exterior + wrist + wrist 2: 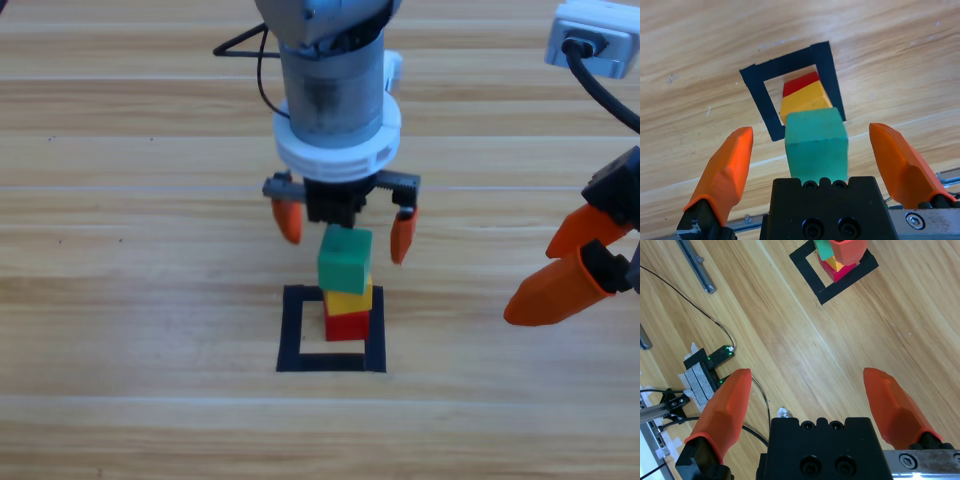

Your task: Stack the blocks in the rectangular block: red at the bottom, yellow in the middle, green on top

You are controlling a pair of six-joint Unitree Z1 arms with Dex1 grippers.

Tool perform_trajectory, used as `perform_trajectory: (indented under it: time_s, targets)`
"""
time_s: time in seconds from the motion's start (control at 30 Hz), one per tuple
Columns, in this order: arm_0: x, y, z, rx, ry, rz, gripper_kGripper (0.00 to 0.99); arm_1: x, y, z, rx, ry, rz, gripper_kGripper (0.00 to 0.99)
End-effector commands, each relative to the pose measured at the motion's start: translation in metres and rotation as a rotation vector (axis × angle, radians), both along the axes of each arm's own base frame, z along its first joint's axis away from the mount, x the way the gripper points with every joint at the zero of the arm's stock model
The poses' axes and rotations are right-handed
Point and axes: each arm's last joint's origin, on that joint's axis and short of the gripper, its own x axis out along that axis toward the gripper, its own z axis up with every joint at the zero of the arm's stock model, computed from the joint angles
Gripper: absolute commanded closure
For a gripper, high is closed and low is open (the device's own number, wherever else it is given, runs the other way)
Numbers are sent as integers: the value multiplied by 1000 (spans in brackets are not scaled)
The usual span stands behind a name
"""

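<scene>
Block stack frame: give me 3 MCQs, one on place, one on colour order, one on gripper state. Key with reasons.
1. Where does the stack stand?
A. Inside the black tape rectangle, toward its right side
B. Outside the rectangle on bare wood
C. Under the right gripper

2. Colour order, bottom to top?
A. Green, yellow, red
B. Red, yellow, green
C. Yellow, red, green

3. State of the left gripper?
A. Shut on the green block
B. Shut on the yellow block
C. Open, with a jaw on each side of the green block and clear of it

Key:
1 A: the red block sits within the black tape rectangle, close to its right strip.
2 B: the yellow block rests on red, with the green block on top.
3 C: the left gripper shows wood between each jaw and the green block in the left wrist view; the right gripper waits at the right edge.
</scene>
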Motion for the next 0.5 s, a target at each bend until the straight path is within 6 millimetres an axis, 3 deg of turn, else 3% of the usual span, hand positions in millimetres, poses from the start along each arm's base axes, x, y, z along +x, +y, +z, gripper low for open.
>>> perform_trajectory:
  time_s: [0.03, 0.13, 0.23, 0.3, 0.43, 0.5]
  targets:
    - [1, 28, 64, -106, -120, 0, 0, -2, -10, -1, 22, -2, -14, 0]
    - [-4, 56, 116, -198, -224, 6, 0, -2, -11, -1, 21, -1, -14, 0]
    - [-21, 99, 176, -290, -351, 21, 0, -2, -11, -2, 18, -2, -16, 0]
    - [-33, 133, 201, -288, -423, 36, 0, -2, -11, -2, 18, -2, -16, 0]
    - [-53, 182, 209, -132, -503, 58, 0, -2, -11, -1, 17, -4, -18, 0]
    - [-68, 197, 201, -66, -527, 70, 0, -3, -12, -1, 18, -7, -19, 0]
